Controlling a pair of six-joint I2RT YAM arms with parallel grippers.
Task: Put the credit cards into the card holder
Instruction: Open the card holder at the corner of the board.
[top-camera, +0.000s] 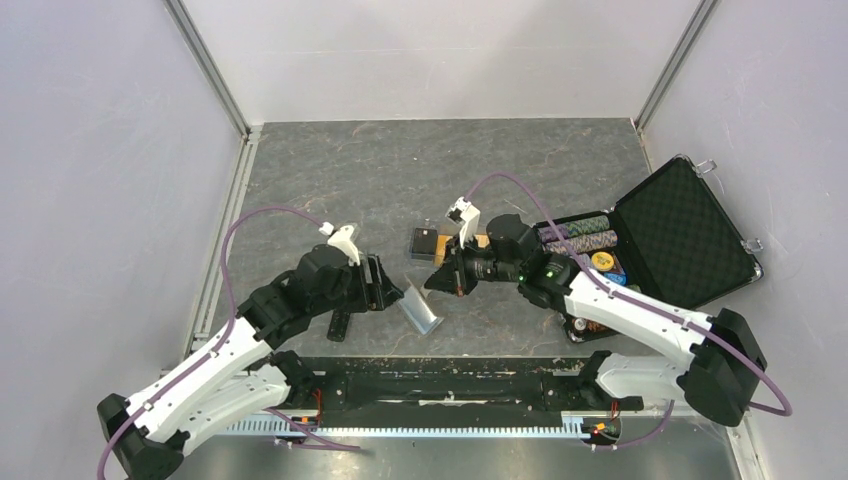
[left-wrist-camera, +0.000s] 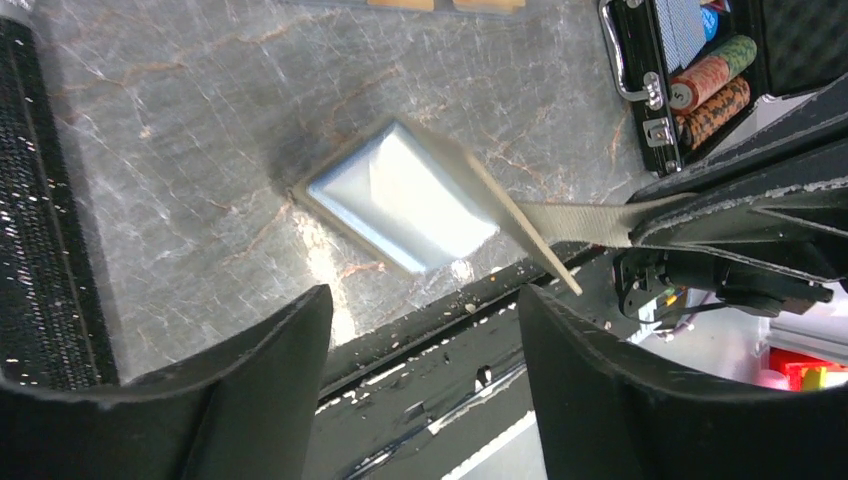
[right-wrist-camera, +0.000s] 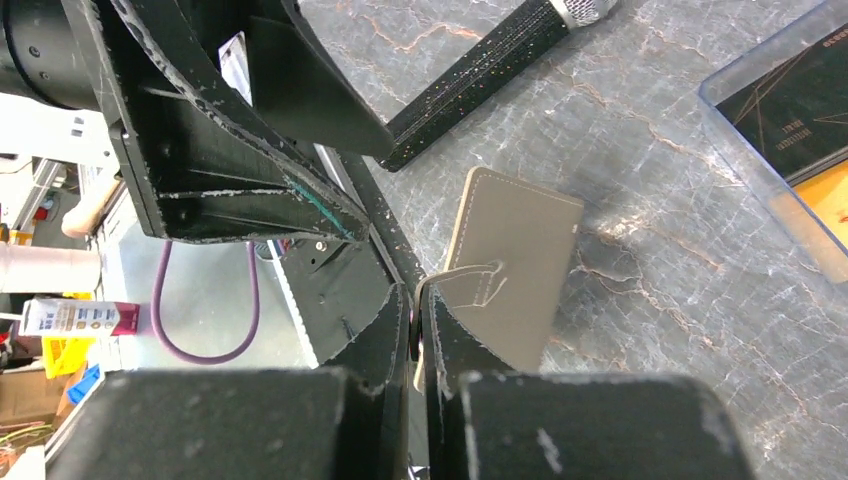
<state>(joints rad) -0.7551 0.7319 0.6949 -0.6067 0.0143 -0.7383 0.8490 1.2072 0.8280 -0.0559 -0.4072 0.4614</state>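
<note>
The grey-tan folding card holder stands half-open, its pale blue lining showing, near the 6 o'clock edge of the grey marbled worktop. The right hand, at its 1 o'clock, is clamped on its small tab. The left hand, at its 9 o'clock, gapes empty just beside it. A black credit card lies at the holder's 12 o'clock, and an open black chip case at its 3 o'clock.

Grey-tan card holder, pale blue inside, propped half open; credit cards close beyond.
</note>
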